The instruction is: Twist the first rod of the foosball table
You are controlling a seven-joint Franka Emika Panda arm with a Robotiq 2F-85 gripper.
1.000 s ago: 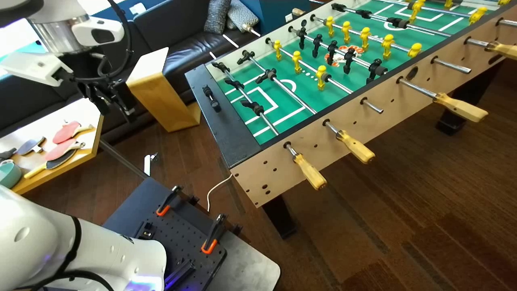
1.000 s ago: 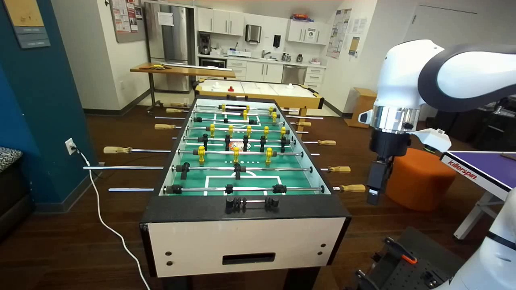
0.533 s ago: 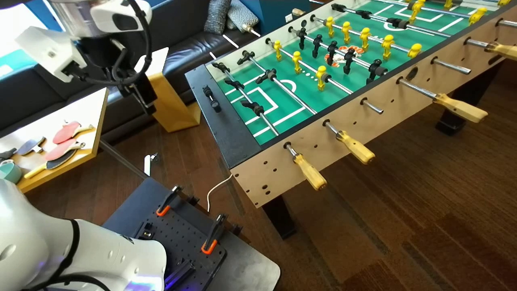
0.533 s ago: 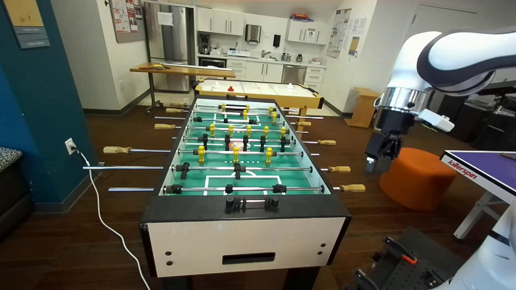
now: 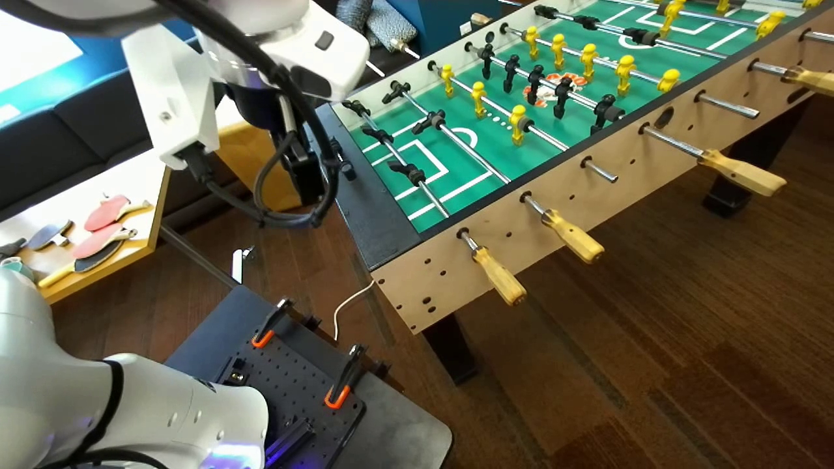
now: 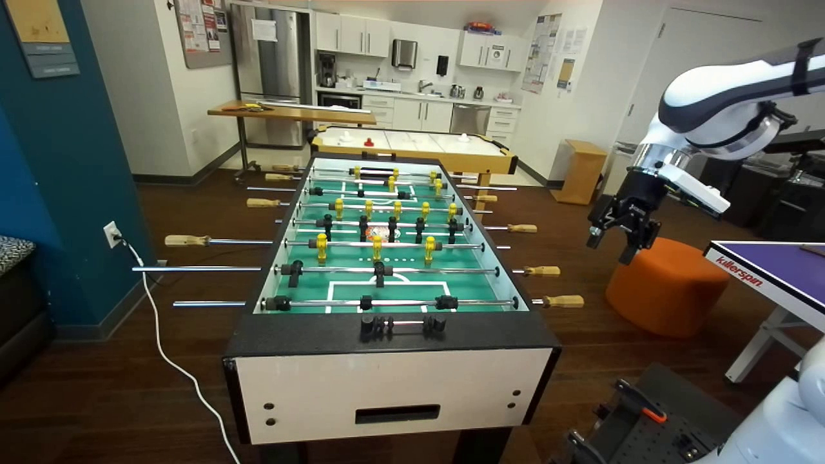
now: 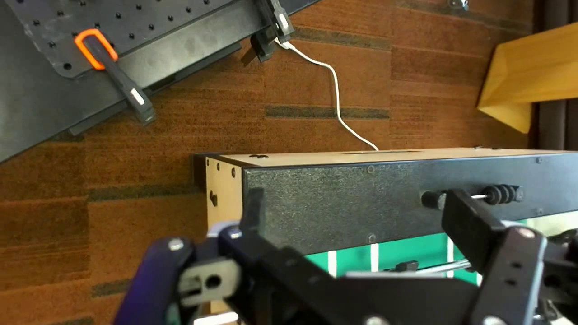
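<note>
In an exterior view, the foosball table (image 5: pixel 557 192) stands right of the robot arm (image 5: pixel 176 404). In an exterior view, the fingers (image 6: pixel 599 222) hang spread, right of the nearest handle (image 6: pixel 564 301). In the wrist view, the table's black end (image 7: pixel 338 203) shows between them.

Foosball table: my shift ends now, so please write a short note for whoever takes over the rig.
Hand: open, holding nothing, up in the air.
Foosball table: the rod nearest the hand, likely the "first" one, has its wooden handle sticking out on the hand's side.
Done: nothing that shows; the hand is apart from that handle, and the views can't settle whether any twist was made.
Left: probably move to the handle, close on it and twist.
</note>
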